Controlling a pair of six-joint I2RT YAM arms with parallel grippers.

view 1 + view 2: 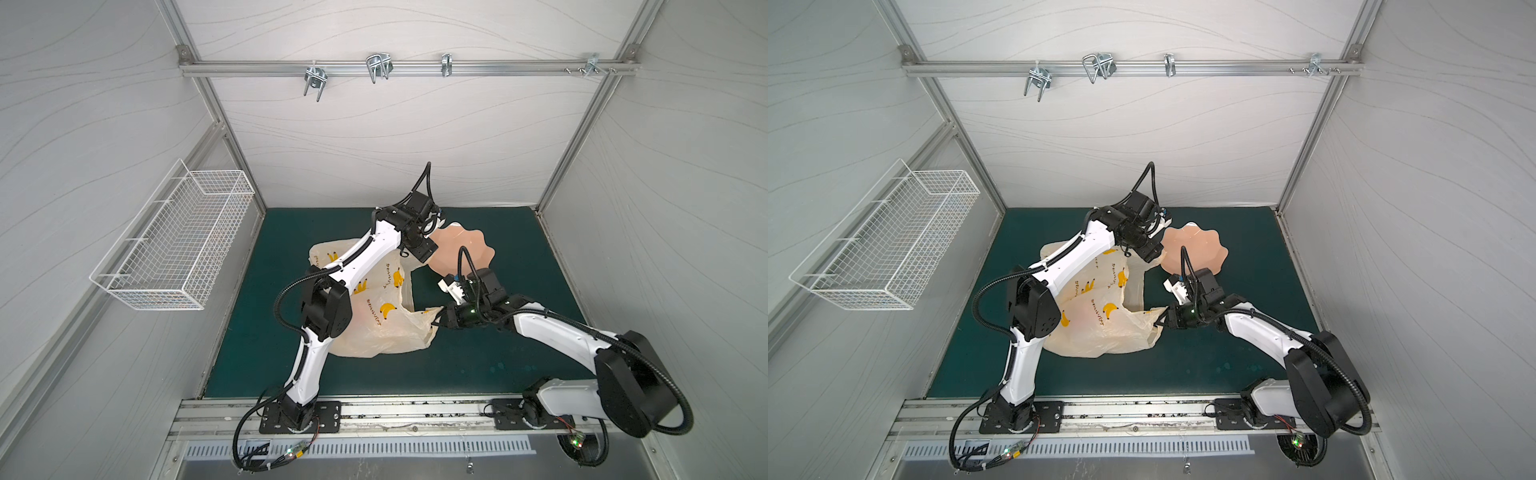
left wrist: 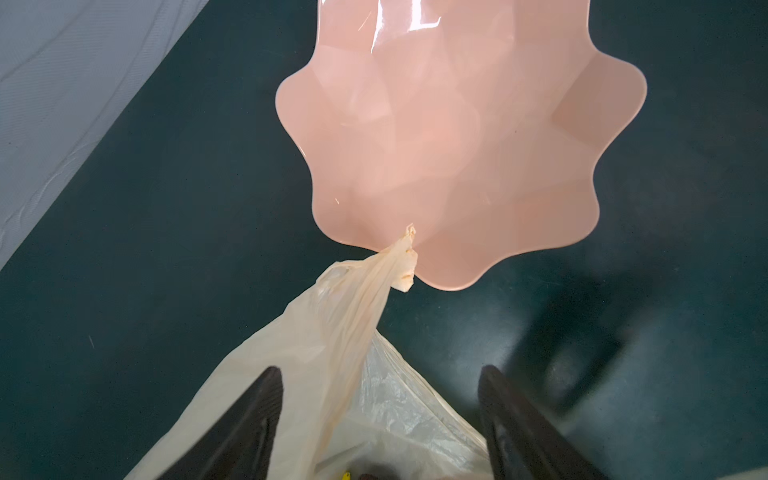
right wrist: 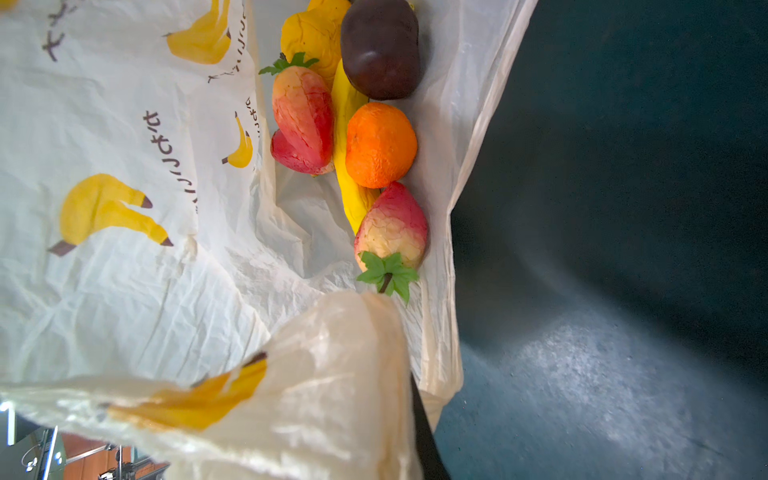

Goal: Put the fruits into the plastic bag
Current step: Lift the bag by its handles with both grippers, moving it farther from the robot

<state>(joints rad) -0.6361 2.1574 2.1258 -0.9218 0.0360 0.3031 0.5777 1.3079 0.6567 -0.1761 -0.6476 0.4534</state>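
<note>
My right hand (image 1: 437,322) is pinched tight on a handle of the plastic bag (image 1: 386,328), holding its mouth up off the surface (image 1: 478,365). The fruits (image 3: 380,145) lie inside. My left hand (image 2: 380,372) hangs with fingers apart over the other handle, beside the empty pink dish (image 2: 457,124).

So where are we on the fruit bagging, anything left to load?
Done: the banana, orange, lemon, strawberries and dark brown fruit lie inside the plastic bag; the pink dish is bare. In hand: right jaws are shut on the bag's edge; left jaws hang open over a handle loop. Left: no loose fruit in view, so probably only letting go.
</note>
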